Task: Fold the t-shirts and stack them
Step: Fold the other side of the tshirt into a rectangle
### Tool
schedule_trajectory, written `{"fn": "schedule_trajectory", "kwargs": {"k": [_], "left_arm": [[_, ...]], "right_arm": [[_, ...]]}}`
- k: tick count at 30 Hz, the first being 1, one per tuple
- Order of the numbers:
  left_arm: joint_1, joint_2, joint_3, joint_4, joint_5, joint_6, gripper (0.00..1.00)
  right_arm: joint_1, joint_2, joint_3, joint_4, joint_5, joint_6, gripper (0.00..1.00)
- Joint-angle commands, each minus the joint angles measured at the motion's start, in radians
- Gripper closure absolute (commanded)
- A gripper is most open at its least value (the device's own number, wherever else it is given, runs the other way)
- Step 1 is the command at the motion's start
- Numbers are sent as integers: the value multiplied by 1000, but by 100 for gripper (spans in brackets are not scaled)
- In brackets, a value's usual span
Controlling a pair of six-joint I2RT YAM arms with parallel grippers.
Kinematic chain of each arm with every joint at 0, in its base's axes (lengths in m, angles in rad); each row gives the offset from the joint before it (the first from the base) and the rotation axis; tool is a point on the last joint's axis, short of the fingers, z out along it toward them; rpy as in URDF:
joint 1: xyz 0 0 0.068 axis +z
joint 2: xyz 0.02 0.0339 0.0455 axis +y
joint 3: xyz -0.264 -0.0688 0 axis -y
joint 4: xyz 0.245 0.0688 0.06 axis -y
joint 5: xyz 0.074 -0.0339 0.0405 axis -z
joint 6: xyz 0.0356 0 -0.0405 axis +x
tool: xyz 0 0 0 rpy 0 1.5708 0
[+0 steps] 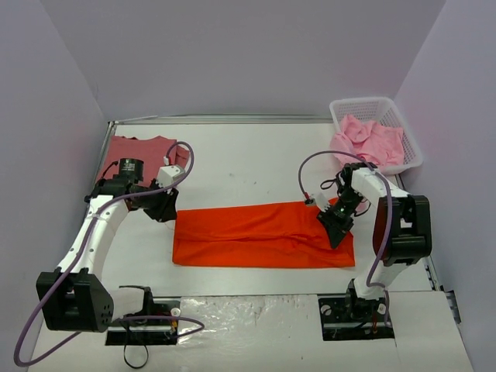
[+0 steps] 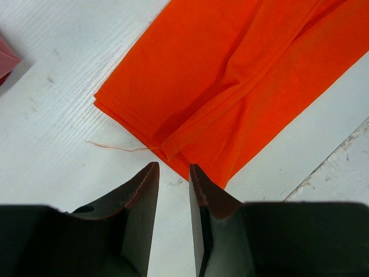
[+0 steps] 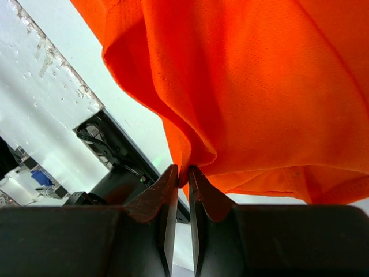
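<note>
Right gripper pinches the bright orange-red cloth t-shirt at its tips, while left gripper, jaws slightly apart and empty, should bite the doubled edge just ahead at a slant.

The bright orange-red cloth t-shirt is soft and matt; close up in the right wrist view its knit shows a fine pinhole mesh. The white table is matt with a faint straight grain. At 1 o'clock the white plastic lattice basket looks smooth, holding matt light pink cloth shirts. At 10 o'clock the dusty rose-red cloth shirt is equally dull. The left gripper is matt black.
</note>
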Motion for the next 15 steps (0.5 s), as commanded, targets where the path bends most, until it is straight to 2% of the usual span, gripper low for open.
{"fn": "schedule_trajectory", "kwargs": {"k": [1, 7, 15], "left_arm": [[8, -16, 6, 3, 9, 6, 73], [7, -19, 6, 1, 10, 8, 73], [7, -19, 5, 3, 9, 10, 73]], "right_arm": [[8, 15, -13, -42, 34, 6, 89], [28, 61, -16, -9, 75, 38, 86], [52, 69, -5, -4, 116, 74, 76]]}}
